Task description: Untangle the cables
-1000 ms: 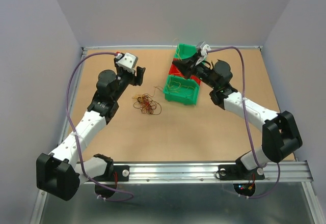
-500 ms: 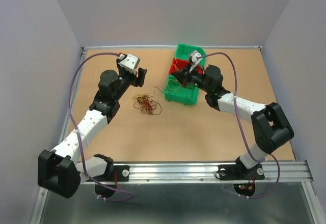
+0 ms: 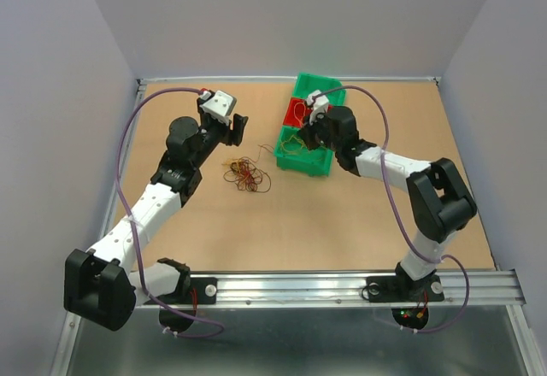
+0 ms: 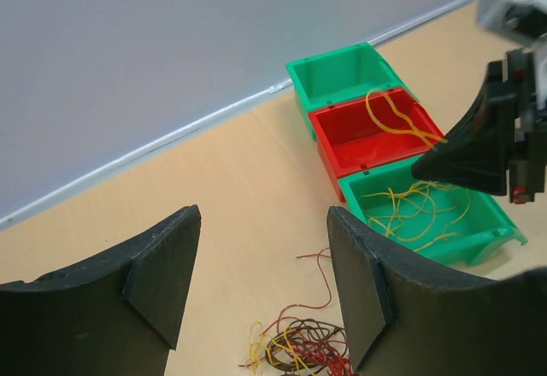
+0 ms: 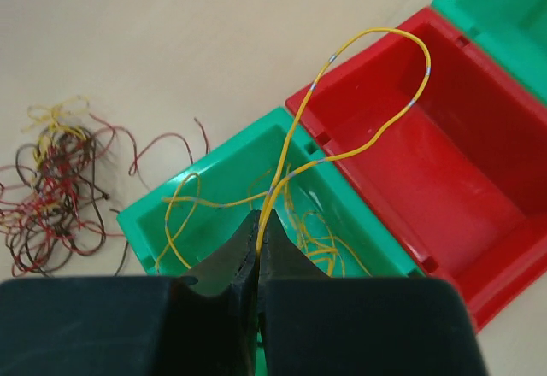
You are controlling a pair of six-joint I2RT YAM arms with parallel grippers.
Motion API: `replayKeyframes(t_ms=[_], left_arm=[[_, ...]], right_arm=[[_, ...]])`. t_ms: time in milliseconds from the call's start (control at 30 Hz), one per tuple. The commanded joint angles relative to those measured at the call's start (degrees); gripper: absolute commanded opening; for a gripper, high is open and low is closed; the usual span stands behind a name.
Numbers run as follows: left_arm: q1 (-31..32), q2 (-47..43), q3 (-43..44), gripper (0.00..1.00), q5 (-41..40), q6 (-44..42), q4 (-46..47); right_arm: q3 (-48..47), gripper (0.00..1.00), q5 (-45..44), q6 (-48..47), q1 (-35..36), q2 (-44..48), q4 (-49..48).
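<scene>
The cables lie in three places. The largest part is the tangle, a small flat clump of very thin, wiry loops in red-brown, dark and some yellow, on the table just left of the bins and below your left gripper. A few red-brown ends stick out of it in curves toward the near bin.

In the near bin you see loose yellow strands, crossing each other on its floor.

One yellow cable is gripped by your right gripper. Its jaws are pressed together on the cable, with no gap between them. From the jaws the cable goes up and makes a wide open loop over the red bin. Another part of it runs down into the near bin. It has small grey-blue marks along its length.

Your left gripper is open and holds nothing; its two dark, curved fingers stand well apart above the table.

The bins are smooth, shiny plastic, rectangular with sloped walls. They stand in a row, touching: green, red, then the far bin, also green. The table is matt, light brown, like wood.
</scene>
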State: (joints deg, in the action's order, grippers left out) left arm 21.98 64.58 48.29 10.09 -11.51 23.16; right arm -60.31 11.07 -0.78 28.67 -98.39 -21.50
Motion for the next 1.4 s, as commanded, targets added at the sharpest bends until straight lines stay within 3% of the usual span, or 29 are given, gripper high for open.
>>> replayKeyframes(t_ms=[0, 233, 467, 600, 867, 933, 1033, 1367], left_arm=[[-0.44, -0.07, -0.39, 0.72, 0.64, -0.62, 3.39], [-0.53, 0.2, -0.39, 0.72, 0.81, -1.15, 3.47], [-0.44, 0.64, -0.39, 0.72, 1.69, -1.68, 3.38], [-0.44, 1.08, -0.48, 0.72, 2.83, -2.64, 3.21], [-0.44, 2.04, -0.13, 0.72, 3.45, -3.26, 2.68], [-0.53, 2.04, -0.04, 0.73, 3.71, -3.43, 2.68], [-0.44, 2.31, -0.04, 0.72, 3.89, -3.7, 2.6], [-0.44, 2.49, 0.13, 0.72, 4.94, -4.14, 2.16]], right_arm=[[-7.53, 0.01, 7.11, -6.07, -0.28, -5.05, 13.14], [-15.6, 0.01, 12.57, -9.06, -0.28, -13.82, 21.04], [-28.7, 0.01, 8.79, -11.7, -0.28, -26.48, 38.61], [-30.56, 0.01, 7.39, -12.49, -0.28, -28.26, 39.87], [-28.28, 0.02, 12.48, -14.69, -0.28, -22.91, 38.9], [-26.53, 0.17, 13.01, -14.17, -0.28, -20.63, 37.85], [-23.29, 0.24, 12.4, -13.2, -0.28, -16.77, 34.08], [-12.37, 0.31, 10.73, -9.42, -0.28, -5.24, 22.2]])
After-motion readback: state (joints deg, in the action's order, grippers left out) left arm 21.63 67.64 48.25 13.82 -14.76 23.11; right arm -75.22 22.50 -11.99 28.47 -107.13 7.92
